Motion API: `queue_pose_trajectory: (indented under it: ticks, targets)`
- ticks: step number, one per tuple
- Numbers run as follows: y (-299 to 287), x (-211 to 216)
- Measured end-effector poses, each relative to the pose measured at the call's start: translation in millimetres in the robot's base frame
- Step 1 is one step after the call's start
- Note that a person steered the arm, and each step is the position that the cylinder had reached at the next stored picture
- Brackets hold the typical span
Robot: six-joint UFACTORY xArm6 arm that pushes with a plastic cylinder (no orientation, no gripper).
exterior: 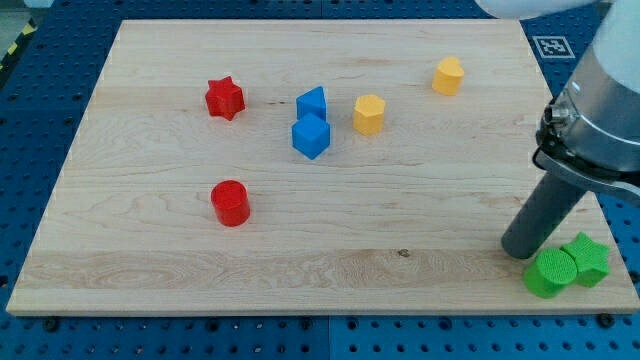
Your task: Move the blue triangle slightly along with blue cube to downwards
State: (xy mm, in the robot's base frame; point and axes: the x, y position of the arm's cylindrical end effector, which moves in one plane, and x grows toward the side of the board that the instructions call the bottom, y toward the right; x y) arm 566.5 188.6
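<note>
The blue triangle (312, 102) lies near the middle of the wooden board (150, 250), toward the view's top. The blue cube (311, 137) sits just below it, touching or nearly touching. My tip (521, 251) is at the view's lower right, far from both blue blocks, just left of the green blocks.
A red star (225, 98) lies left of the blue triangle. A red cylinder (230, 203) lies lower left. A yellow hexagonal block (369, 114) sits right of the blue pair, another yellow block (448, 76) farther right. A green cylinder (550, 273) and green star (586, 259) sit at lower right.
</note>
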Motion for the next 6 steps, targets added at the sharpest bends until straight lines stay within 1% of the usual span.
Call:
queue_pose_trajectory:
  ticks: [1, 3, 4, 6]
  targets:
    - [-34, -13]
    - [-143, -48]
    - [-185, -67]
    - [-258, -116]
